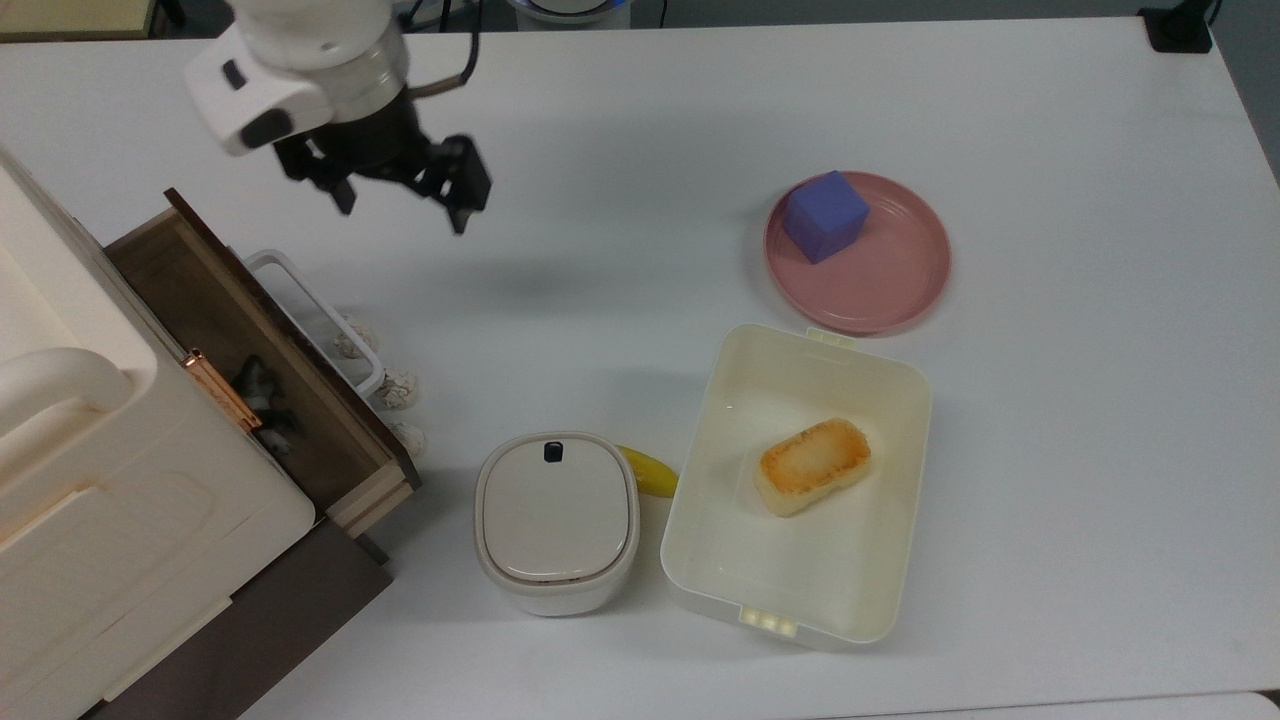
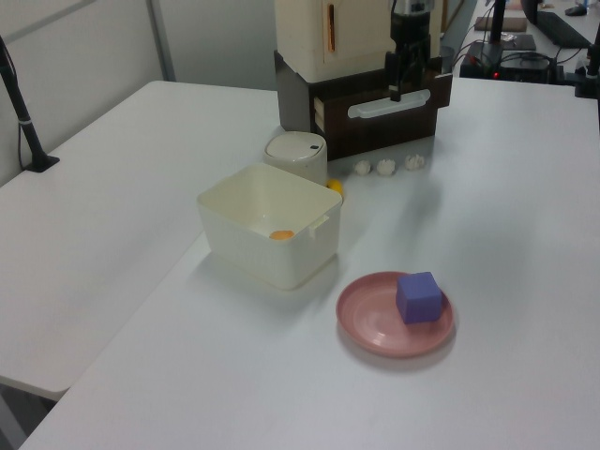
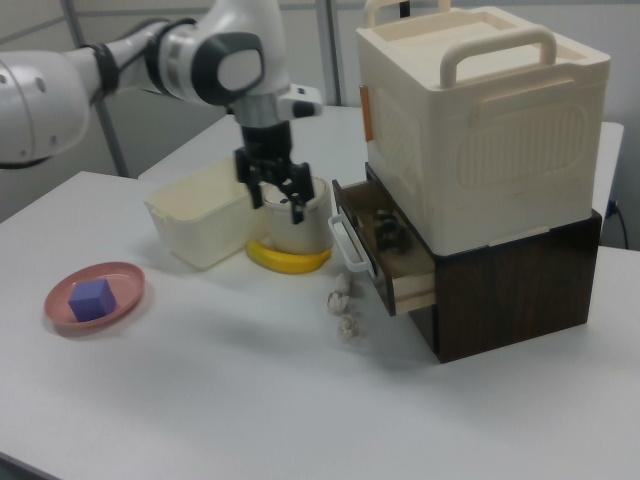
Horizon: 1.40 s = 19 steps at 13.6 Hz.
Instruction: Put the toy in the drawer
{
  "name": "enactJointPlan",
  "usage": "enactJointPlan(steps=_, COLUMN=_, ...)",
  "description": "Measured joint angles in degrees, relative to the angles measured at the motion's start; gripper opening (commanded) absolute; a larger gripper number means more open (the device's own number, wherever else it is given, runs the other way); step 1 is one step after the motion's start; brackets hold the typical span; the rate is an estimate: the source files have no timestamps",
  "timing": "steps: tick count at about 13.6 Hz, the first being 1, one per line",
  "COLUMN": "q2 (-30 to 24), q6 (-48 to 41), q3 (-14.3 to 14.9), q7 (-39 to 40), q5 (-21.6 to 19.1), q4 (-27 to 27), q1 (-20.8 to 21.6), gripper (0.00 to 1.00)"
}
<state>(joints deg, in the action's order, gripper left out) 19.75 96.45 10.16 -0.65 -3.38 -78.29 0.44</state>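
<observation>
The toy (image 1: 262,395), a small black-and-white panda, lies inside the open dark-brown drawer (image 1: 185,290), close under the cream cabinet's edge. In the right view the toy (image 3: 388,232) rests on the floor of the drawer (image 3: 405,288). My gripper (image 1: 402,205) hangs open and empty above the bare table, to the top view's right of the drawer and well apart from it. In the right view the gripper (image 3: 276,203) is in front of the white pot. In the left view the gripper (image 2: 398,82) shows above the drawer front (image 2: 375,129).
Three crumpled white balls (image 1: 397,388) lie beside the drawer's white handle. A lidded white pot (image 1: 556,520), a banana (image 1: 648,470) and a cream tub (image 1: 700,560) holding a toasted bread piece stand at front centre. A pink plate (image 1: 890,275) carries a purple cube (image 1: 824,215).
</observation>
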Motion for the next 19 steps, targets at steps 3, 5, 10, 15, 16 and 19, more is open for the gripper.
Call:
enactJointPlan(steps=3, q2=-3.03, q6=-6.85, q3=-0.01, q7=2.2, q5=0.05, q4=-0.08, q1=2.41, gripper=1.0)
enactJointPlan(steps=5, q2=-3.8, q6=-8.64, q3=-0.01, q7=2.87, q5=0.05, q4=-0.27, q1=3.09, gripper=1.0)
enactJointPlan(steps=10, q2=-4.0, q6=-8.96, q3=-0.01, q7=3.36, q5=0.26, q4=-0.38, q1=3.32, gripper=1.0)
enactJointPlan(steps=15, q2=-4.58, q6=-8.96, q3=-0.04, q7=3.41, q5=4.72, q4=-0.38, q1=6.13, gripper=1.0)
enactJointPlan(steps=16, q2=-4.62, q6=-8.96, q3=-0.04, q7=3.33, q5=5.55, q4=-0.38, q1=7.06, gripper=1.0)
enactJointPlan(steps=19, q2=-6.91, q6=-8.98, q3=-0.04, q7=3.12, q5=6.42, q4=-1.1, q1=8.65, gripper=1.0)
